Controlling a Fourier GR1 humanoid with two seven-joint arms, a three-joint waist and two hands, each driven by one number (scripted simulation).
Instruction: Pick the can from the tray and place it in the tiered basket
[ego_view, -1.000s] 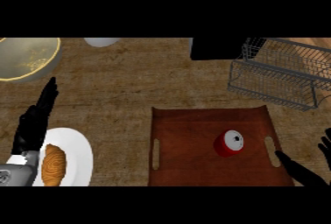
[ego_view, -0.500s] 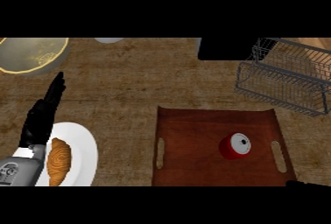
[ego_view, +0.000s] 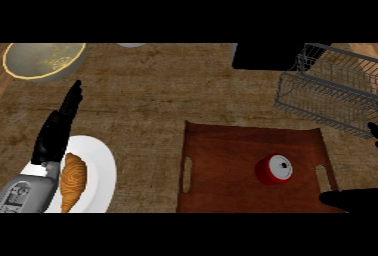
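- Standing upright on the brown tray (ego_view: 236, 150), the red can (ego_view: 274, 169) sits right of the tray's middle, near its right handle slot.
- The wire tiered basket (ego_view: 328, 92) is on the desk (ego_view: 162, 95) beyond the tray's far right corner.
- Left hand (ego_view: 59, 125): fingers straight and together, holding nothing, beside a white plate (ego_view: 103, 167) carrying a croissant (ego_view: 72, 180).
- Right hand (ego_view: 354, 201): only a dark part shows at the tray's near right corner; I cannot tell how its fingers stand.
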